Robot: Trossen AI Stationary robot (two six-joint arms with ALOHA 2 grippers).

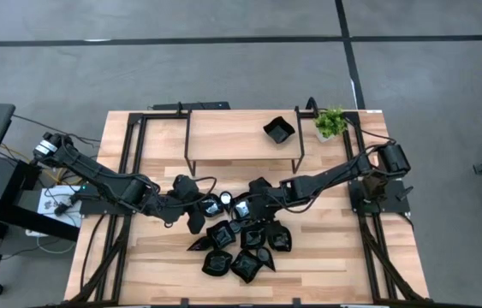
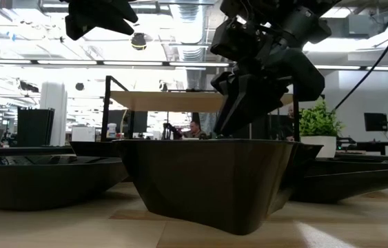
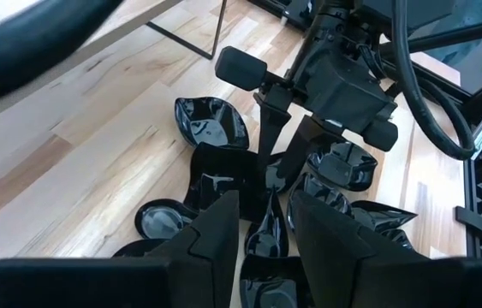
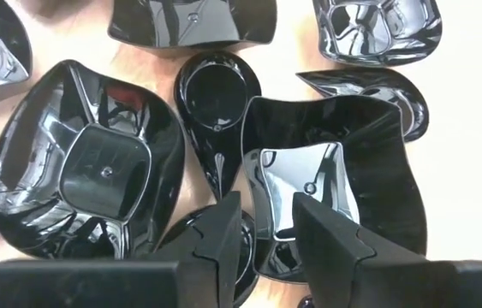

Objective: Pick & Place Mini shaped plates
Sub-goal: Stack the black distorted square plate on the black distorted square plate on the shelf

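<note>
mini shaped plates crowd edge to edge just below both sets of fingers. left gripper and right gripper hover part-open, grasping nothing. risk: overlapping glossy rims may lift two together, or slip.

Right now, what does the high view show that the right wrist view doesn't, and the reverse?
Only the high view shows the one glossy black square dish sitting on the raised wooden shelf, the small green potted plant, and both arms over the pile. Only the right wrist view shows dish shapes closely: a black teardrop dish beside a wavy-edged square dish, with the right gripper open above. Both show the clustered black dishes.
</note>
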